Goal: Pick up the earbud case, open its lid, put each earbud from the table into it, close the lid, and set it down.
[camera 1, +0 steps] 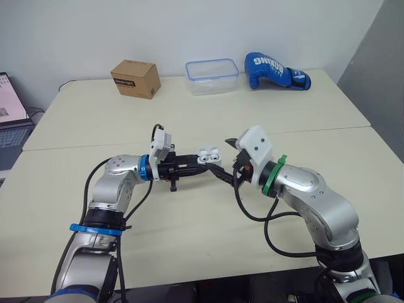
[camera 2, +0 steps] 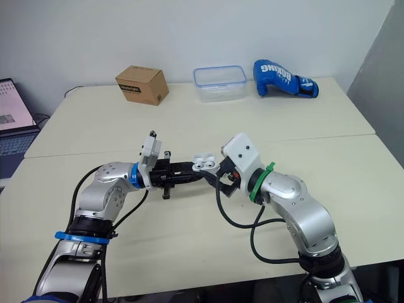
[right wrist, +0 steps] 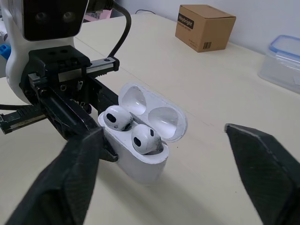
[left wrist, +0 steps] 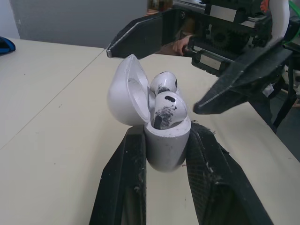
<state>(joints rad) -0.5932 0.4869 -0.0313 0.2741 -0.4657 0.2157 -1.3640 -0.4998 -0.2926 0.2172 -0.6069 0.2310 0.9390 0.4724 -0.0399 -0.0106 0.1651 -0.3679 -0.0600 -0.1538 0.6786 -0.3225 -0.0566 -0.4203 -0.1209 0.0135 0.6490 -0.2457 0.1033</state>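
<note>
Left wrist view: earbud case (left wrist: pixel 167 145) upright

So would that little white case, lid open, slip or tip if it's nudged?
Probably slippery: the earbud case looks glossy and rounded, pinched only at its sides by the left tool. It seems hard and light. Its open lid would likely swing shut at a light push.
</note>
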